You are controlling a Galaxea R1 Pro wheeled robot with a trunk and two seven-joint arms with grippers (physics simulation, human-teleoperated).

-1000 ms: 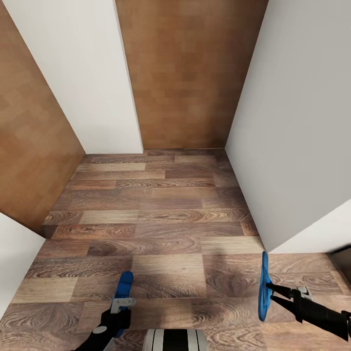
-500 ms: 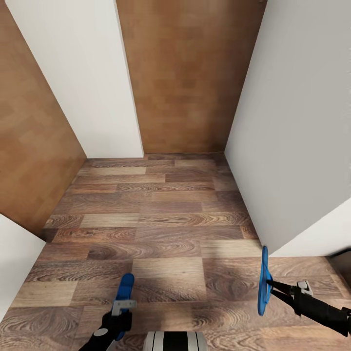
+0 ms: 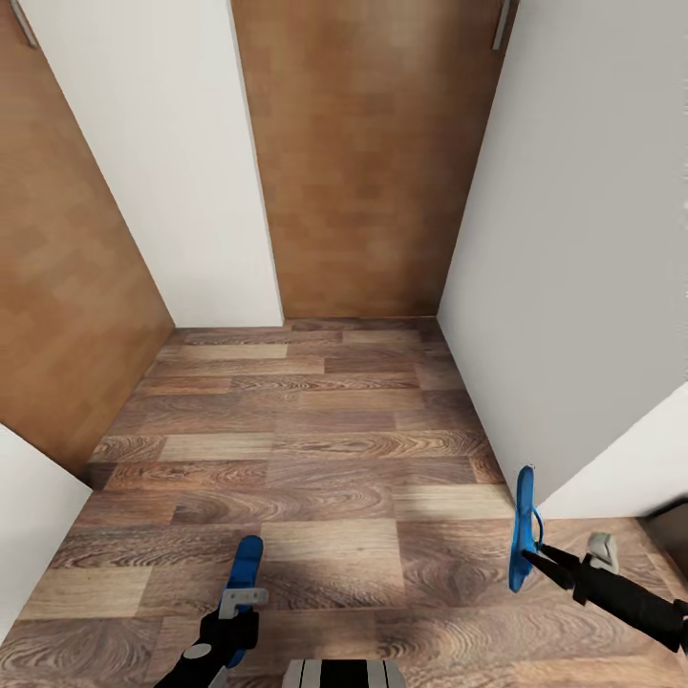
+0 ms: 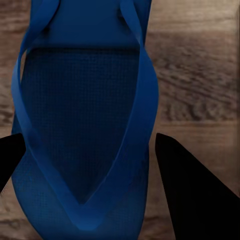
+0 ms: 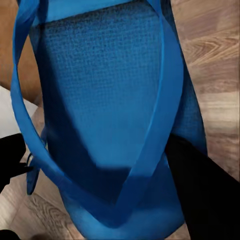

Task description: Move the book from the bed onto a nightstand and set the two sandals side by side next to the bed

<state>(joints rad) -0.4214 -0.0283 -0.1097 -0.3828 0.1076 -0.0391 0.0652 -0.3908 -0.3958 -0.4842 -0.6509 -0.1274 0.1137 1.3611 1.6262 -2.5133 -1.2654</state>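
You are carrying one blue sandal in each hand, and you are looking down at a wooden floor [image 3: 315, 449] in a narrow spot with white walls [image 3: 573, 239] and a brown door [image 3: 373, 162] ahead.

The left gripper [image 3: 241, 585] is low at the near edge of the head view. Its fingers are pinching the left sandal [image 3: 245, 564], which is pointing forward over the floor. In the left wrist view, the left sandal [image 4: 82, 125] is sitting between the two dark fingers [image 4: 192, 190], straps facing the camera.

The right gripper [image 3: 537, 554] is out to the side. Its fingers are clamped on the right sandal [image 3: 522, 535], which is standing up on its edge, close to the corner of the white wall. In the right wrist view, the right sandal [image 5: 110, 115] is very close to the camera, with a dark finger [image 5: 200, 190] pressing on it.

No bed, book or nightstand is in these pictures, so I think you are on your way through the house.

To do this part well, be holding both sandals tight while you are rolling. Be keeping the right sandal away from that wall corner, because a bump could knock it loose. Be driving slowly and looking for the bed. The book is waiting for later.
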